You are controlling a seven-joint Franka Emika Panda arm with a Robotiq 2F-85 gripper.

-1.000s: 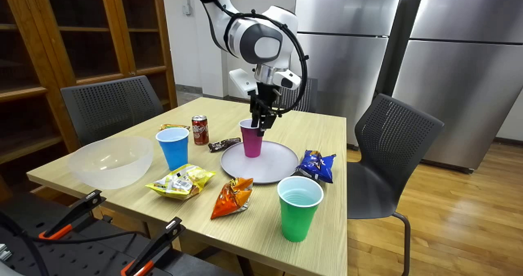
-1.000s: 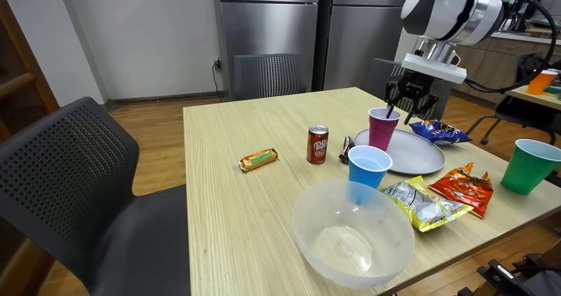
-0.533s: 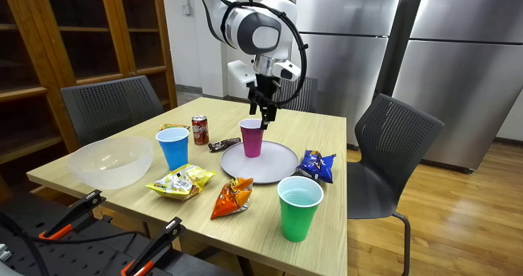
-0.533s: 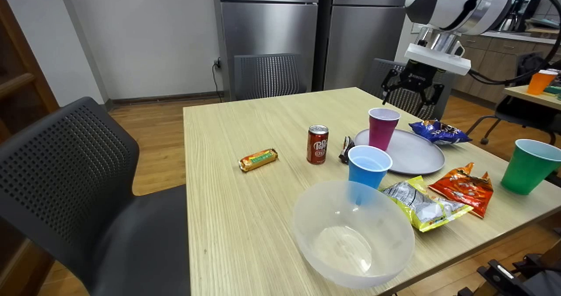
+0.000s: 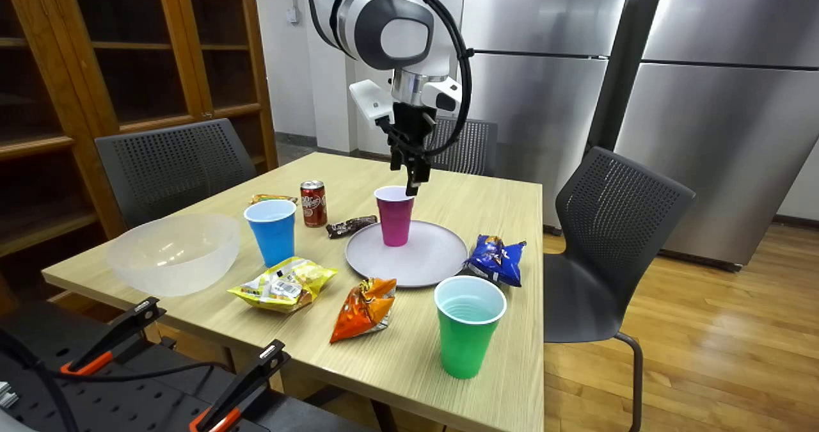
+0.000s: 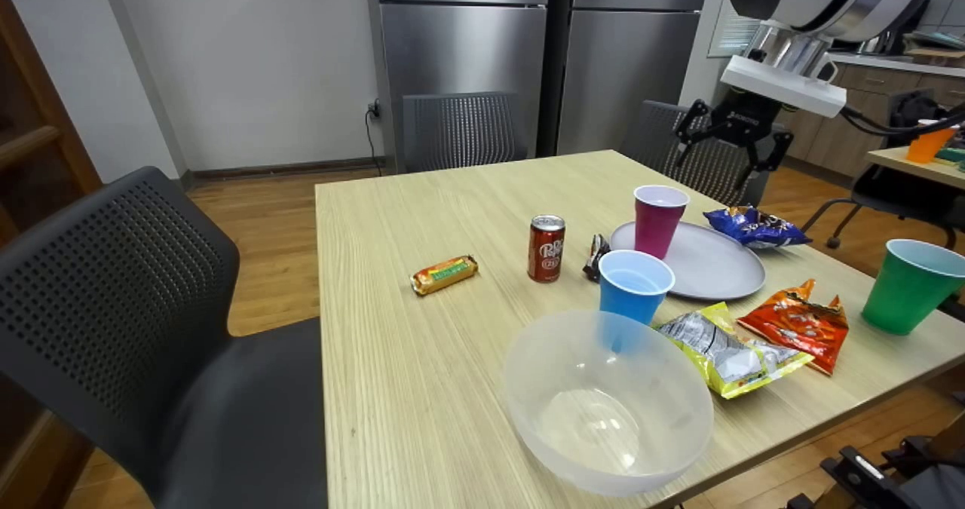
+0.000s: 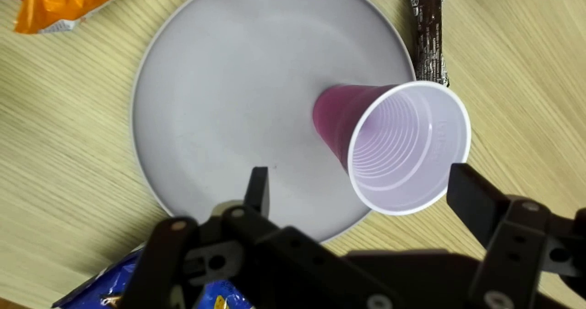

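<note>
End effector (image 6: 712, 173): jaws spread wide, unloaded, just above the pink cup (image 6: 657, 226), tips apart from its rim. In the wrist view the right-hand finger (image 7: 474, 199) overlaps the rim by line of sight; the left-hand one sits over the plate (image 7: 238, 116). Cup upright on the plate, left of plate centre in both exterior views.

Edges, in an exterior view: dark bar (image 5: 352, 226) just beside the plate's left rim. Blue bag (image 5: 496, 259) just beside the right rim, contact unclear, near the right edge of the bench (image 5: 492, 208). Orange bag (image 5: 366, 307) on the near side, green cup (image 5: 470, 339) near right, close to that same edge. Can (image 5: 313, 205) upright, left of the bar. Widest gap beside the plate is on the far side: wood right up to the far edge.

Arm (image 5: 393, 35) reaches down from the top of frame, wrist bent, end effector pointing down. White bracket (image 6: 784, 87) slopes down to the right in an exterior view, so the end effector leans there.
</note>
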